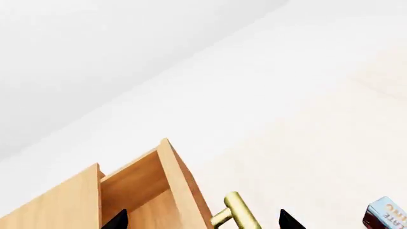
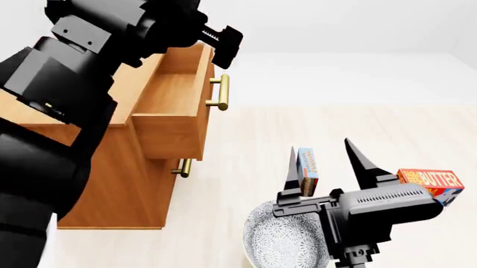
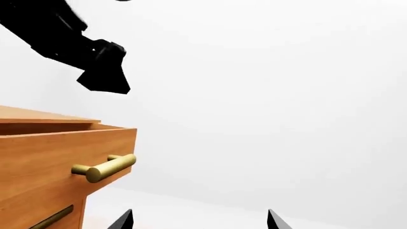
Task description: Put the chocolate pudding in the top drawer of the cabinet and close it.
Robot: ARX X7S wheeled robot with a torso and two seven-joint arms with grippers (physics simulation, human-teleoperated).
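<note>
You have the top drawer (image 2: 175, 106) pulled out of the cabinet (image 2: 111, 184) at left, the chocolate pudding (image 2: 309, 167) on the floor to its right.

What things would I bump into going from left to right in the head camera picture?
cabinet → top drawer, pulled open → its brass handle → patterned bowl → chocolate pudding → right gripper → butter box.

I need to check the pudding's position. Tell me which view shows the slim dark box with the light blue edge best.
Head view: the chocolate pudding stands whole beside the open right gripper. The left wrist view catches only a corner; the right wrist view misses it.
</note>
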